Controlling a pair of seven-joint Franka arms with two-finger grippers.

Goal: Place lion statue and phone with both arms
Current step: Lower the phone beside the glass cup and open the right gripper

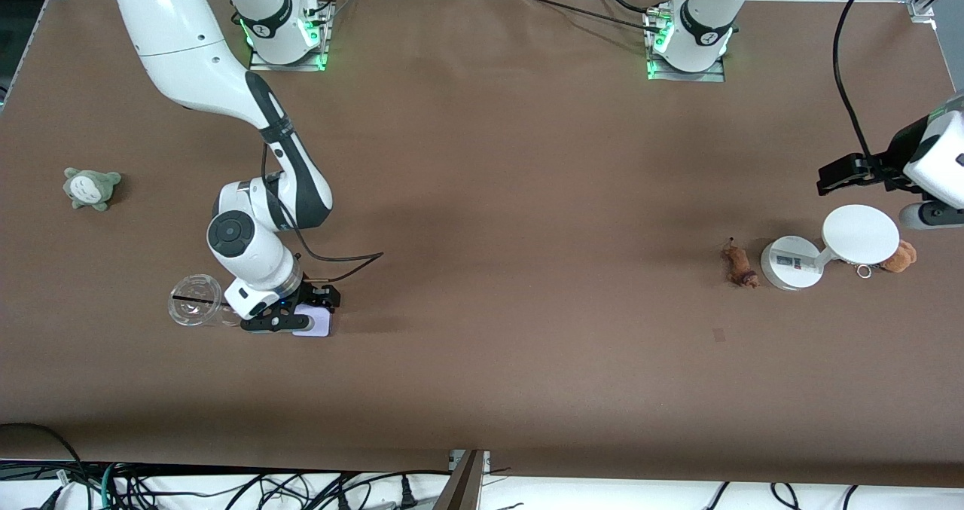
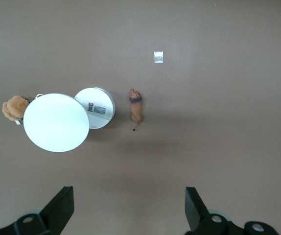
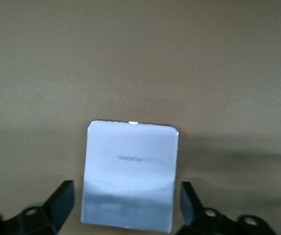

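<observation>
The phone (image 1: 316, 324), a pale lavender-white rectangle, lies flat on the brown table toward the right arm's end. My right gripper (image 1: 292, 314) is low over it, open, with one finger on each side of the phone (image 3: 129, 176) and a small gap at both; in the right wrist view the gripper (image 3: 126, 203) straddles its near end. The lion statue (image 1: 740, 266) lies toward the left arm's end, beside a white stand. My left gripper (image 1: 837, 175) hangs open and empty in the air over the table near the stand; the left wrist view (image 2: 128, 208) shows the lion (image 2: 136, 105) ahead of its fingers.
The white stand has a round base (image 1: 788, 264) and a round head (image 1: 860, 234). A tan plush bear (image 1: 901, 256) with a keyring sits beside it. A clear plastic cup (image 1: 193, 300) lies beside the right gripper. A grey-green plush (image 1: 90, 187) sits near the right arm's table end.
</observation>
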